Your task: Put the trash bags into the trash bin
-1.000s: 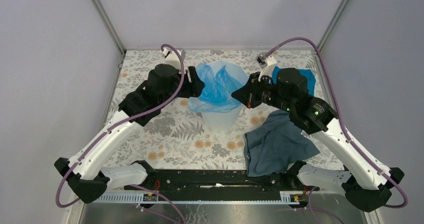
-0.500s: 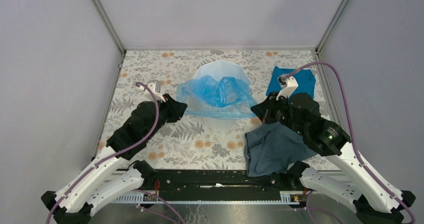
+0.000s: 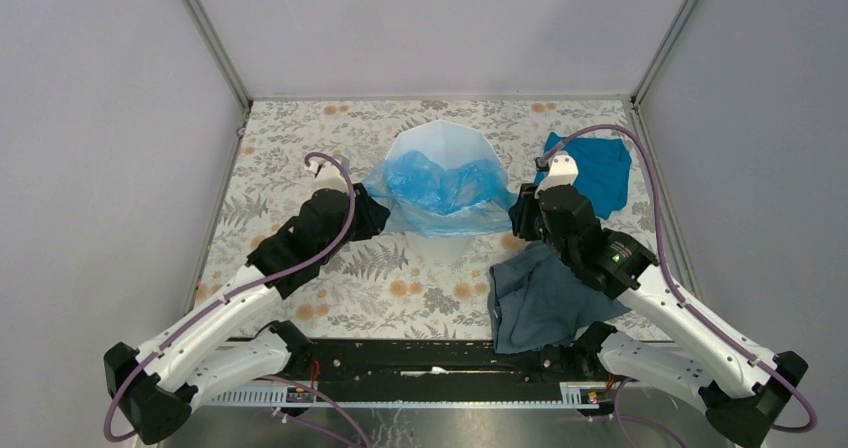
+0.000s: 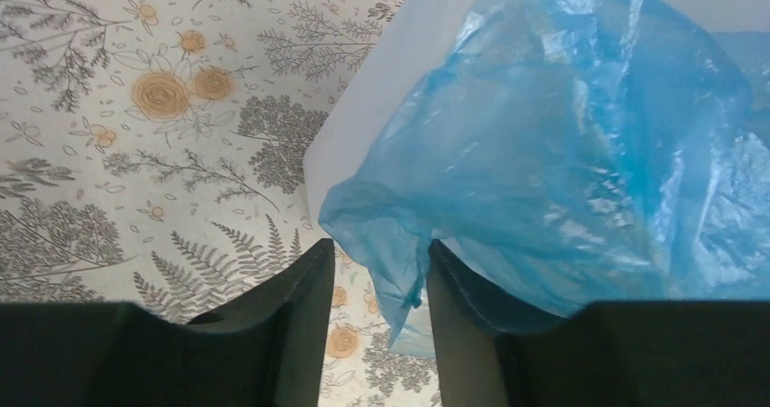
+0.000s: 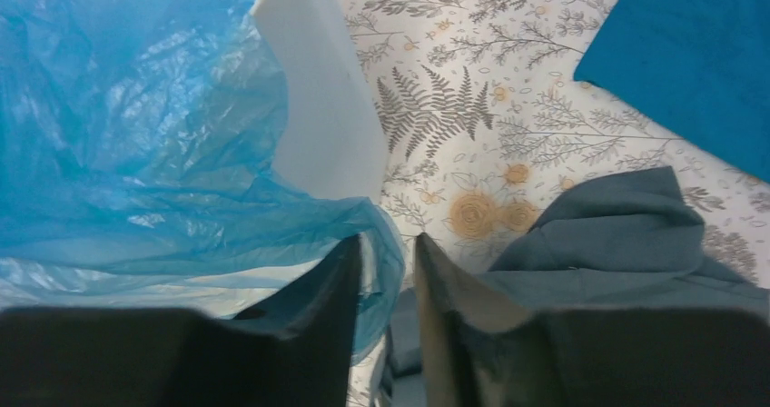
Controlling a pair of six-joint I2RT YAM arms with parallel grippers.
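Observation:
The trash bin (image 3: 438,140), white and faceted, stands at the middle back of the table. The light-blue trash bag (image 3: 440,190) lies bunched over its mouth and spills down the near side. My left gripper (image 3: 372,215) is at the bag's left edge, jaws open; a loose corner of the bag (image 4: 563,134) hangs between the fingers (image 4: 300,316), beside the bin wall (image 4: 363,107). At the right edge is my right gripper (image 3: 518,218), also open, with slack film of the bag (image 5: 136,107) in the gap next to the bin (image 5: 318,107).
A teal-blue cloth (image 3: 595,168) lies at the back right, also seen in the right wrist view (image 5: 690,53). A dark grey-blue cloth (image 3: 545,293) lies crumpled under the right arm (image 5: 617,234). Grey walls enclose the floral table cover (image 3: 300,138).
Both grippers came down from the bin's rim, drew the bag outward, then moved in again. Both jaws have opened, and the bag now rests slack over the bin's mouth.

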